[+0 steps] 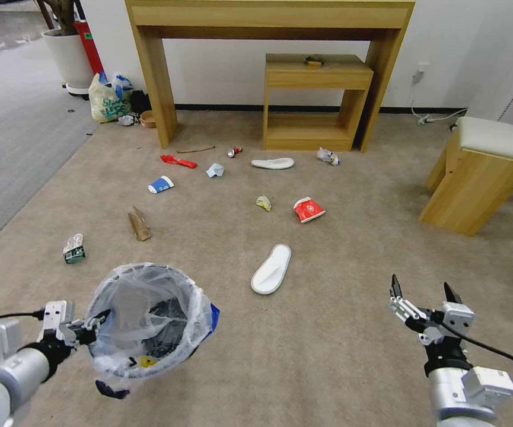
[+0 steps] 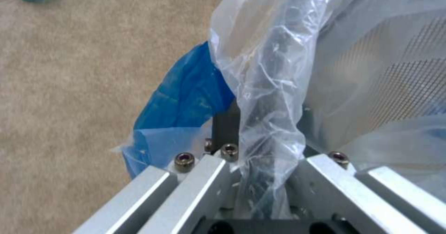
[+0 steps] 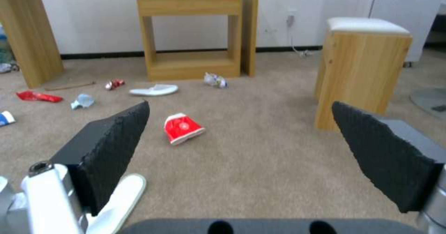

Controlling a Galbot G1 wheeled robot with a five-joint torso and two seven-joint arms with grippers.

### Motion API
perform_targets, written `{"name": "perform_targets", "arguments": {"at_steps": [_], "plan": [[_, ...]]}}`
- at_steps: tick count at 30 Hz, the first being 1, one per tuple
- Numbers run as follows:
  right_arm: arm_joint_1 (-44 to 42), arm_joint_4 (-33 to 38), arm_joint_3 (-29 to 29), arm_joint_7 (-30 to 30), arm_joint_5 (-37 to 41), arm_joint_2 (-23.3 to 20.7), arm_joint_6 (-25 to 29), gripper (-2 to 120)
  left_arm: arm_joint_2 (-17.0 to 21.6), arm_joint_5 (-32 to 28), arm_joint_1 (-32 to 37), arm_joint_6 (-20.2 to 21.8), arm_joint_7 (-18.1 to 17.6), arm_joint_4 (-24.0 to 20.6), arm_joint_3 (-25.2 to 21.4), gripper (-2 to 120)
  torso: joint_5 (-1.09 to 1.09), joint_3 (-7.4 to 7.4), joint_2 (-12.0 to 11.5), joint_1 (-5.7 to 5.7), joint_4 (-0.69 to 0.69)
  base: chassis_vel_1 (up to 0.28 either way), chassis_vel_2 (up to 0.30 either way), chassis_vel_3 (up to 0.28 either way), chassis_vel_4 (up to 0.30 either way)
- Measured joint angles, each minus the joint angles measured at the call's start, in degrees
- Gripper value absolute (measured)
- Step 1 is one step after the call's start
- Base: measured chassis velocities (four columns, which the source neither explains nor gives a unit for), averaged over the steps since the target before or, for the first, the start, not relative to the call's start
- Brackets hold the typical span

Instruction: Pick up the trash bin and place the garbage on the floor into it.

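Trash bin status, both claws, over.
Left claw shut on trash bin rim, bin off carpet. Right claw open, empty. Nearest slipper ahead on carpet, path unobstructed.

We see a tan-brown floor (image 1: 351,284) beside a grey striped carpet (image 1: 13,136). The trash bin (image 1: 149,323) is black mesh under a clear bag with a blue patch (image 1: 213,317). Two slippers (image 1: 271,269) are white; one cup (image 1: 308,209) is red and white, another (image 1: 161,185) blue and white. The wrapper (image 1: 178,161) is red.
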Motion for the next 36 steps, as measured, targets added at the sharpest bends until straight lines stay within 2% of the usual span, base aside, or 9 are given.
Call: {"name": "perform_targets", "arguments": {"at_steps": [3, 7, 24, 35, 36], "plan": [[0.6, 0.3, 0.3, -1.3, -0.5, -0.7, -0.8, 100, -3.1, 3.6, 1.2, 0.0, 0.2, -1.8, 0.1, 0, 0.0, 0.0, 0.0, 0.0, 0.0, 0.0, 0.0, 0.0, 0.0], [0.7, 0.3, 0.7, -3.2, -2.6, -1.2, -0.9, 100, -5.1, 4.7, 1.8, 0.0, 0.8, -3.4, 0.1, 0, -0.01, 0.0, 0.0, 0.0, 0.0, 0.0, 0.0, 0.0, 0.0], [0.1, 0.1, 1.0, -4.4, -3.5, -0.1, -0.8, 100, -3.6, 8.2, 2.1, 0.0, 3.8, -2.9, 0.3, 0, -0.02, -0.01, 0.0, 0.0, -0.01, -0.008, 0.009, 0.007, -0.008], [0.4, -0.4, 0.7, -4.2, -3.8, 0.1, -0.5, 100, -3.3, 6.5, 2.0, -0.1, 4.1, -3.1, 0.2, 0, 0.01, 0.01, 0.0, 0.0, -0.01, -0.069, 0.164, 0.055, -0.162], [0.3, -0.4, 0.7, -4.2, -3.8, 0.1, -0.5, 100, -3.3, 6.5, 2.0, -0.1, 4.1, -3.1, 0.2, 0, -0.04, 0.01, 0.0, 0.01, -0.01, 0.035, 0.189, -0.004, -0.178]]}}
